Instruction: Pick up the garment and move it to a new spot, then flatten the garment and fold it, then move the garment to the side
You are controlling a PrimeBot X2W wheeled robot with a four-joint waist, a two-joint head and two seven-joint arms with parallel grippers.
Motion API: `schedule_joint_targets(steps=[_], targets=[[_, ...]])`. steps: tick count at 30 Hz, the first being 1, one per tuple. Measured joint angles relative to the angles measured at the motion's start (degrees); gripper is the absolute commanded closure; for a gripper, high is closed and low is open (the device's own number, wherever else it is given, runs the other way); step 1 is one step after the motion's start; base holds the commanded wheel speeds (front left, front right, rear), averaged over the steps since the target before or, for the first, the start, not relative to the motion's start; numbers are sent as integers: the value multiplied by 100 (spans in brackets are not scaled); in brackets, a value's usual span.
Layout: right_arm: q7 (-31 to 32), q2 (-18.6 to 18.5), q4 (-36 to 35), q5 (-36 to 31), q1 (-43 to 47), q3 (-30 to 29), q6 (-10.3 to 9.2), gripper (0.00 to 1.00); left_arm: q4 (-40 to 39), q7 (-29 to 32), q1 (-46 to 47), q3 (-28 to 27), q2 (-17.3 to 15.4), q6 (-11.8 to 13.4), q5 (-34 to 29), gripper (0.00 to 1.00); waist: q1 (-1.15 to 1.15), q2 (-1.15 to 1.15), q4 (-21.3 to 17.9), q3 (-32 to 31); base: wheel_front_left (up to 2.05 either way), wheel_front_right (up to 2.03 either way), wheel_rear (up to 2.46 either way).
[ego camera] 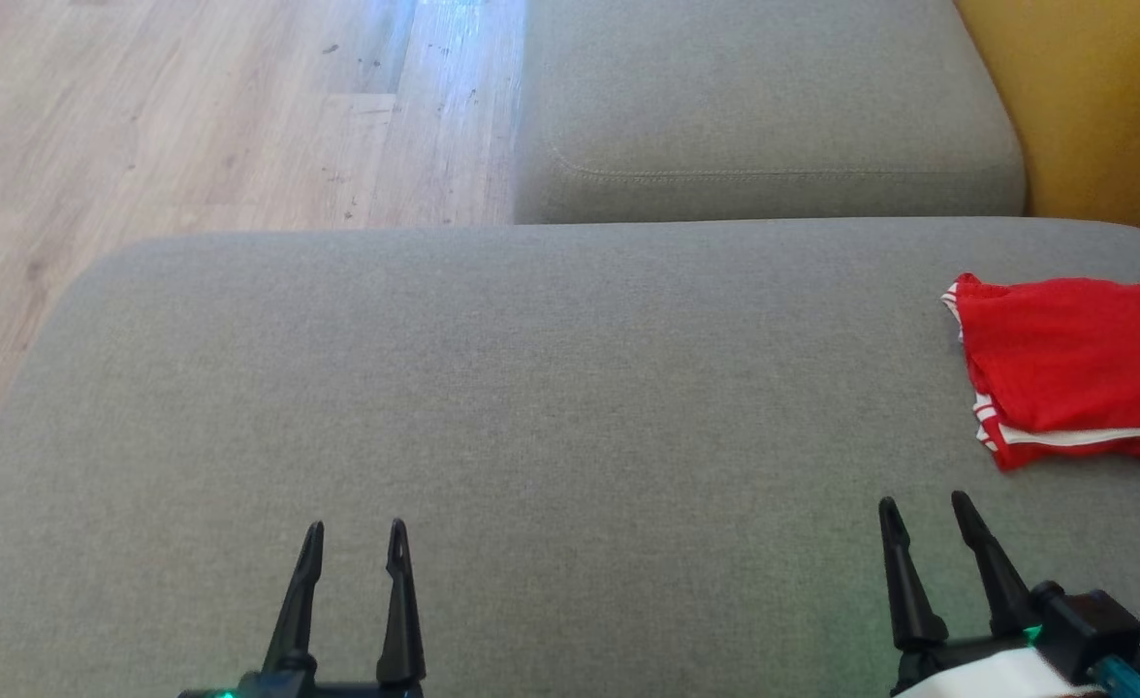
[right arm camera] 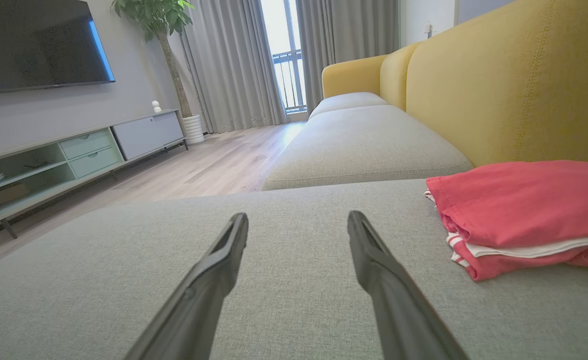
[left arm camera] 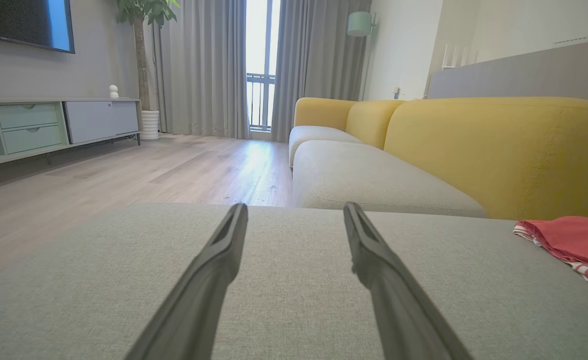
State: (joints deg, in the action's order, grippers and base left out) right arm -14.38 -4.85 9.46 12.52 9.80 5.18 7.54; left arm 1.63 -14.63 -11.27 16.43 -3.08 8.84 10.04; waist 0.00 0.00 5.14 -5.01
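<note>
Head view showed the red garment [ego camera: 1074, 368] folded on the sofa seat [ego camera: 531, 388], far right. The left pincer [ego camera: 357, 526] and right pincer [ego camera: 924, 500] were wide and empty. A bump from the right one could mess the fold.

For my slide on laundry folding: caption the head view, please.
Red garment folded at the right edge of the grey cushion; left gripper and right gripper open, empty.
</note>
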Motion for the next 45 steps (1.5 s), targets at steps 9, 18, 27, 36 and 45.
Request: schedule_joint_targets(steps=[9,18,27,36,45], targets=[[0,36,8,0,16,103,0,100,10,0,0,1,0,-60,-2,100,0,0,-102,-25,0,0,0],[36,46,479,197,206,164,0,100,485,45,-210,18,2,-78,226,100,0,0,-125,-6,0,0,0],[164,46,481,808,137,114,0,100,539,152,-169,-24,-23,-189,864,100,0,0,-154,33,0,0,0],[291,46,493,1396,107,22,0,100,603,256,-14,-168,-32,-334,1485,100,0,0,-182,72,0,0,0],[408,46,502,1976,-54,-35,0,100,711,398,75,-259,-42,-433,2103,100,0,0,-210,110,0,0,0]])
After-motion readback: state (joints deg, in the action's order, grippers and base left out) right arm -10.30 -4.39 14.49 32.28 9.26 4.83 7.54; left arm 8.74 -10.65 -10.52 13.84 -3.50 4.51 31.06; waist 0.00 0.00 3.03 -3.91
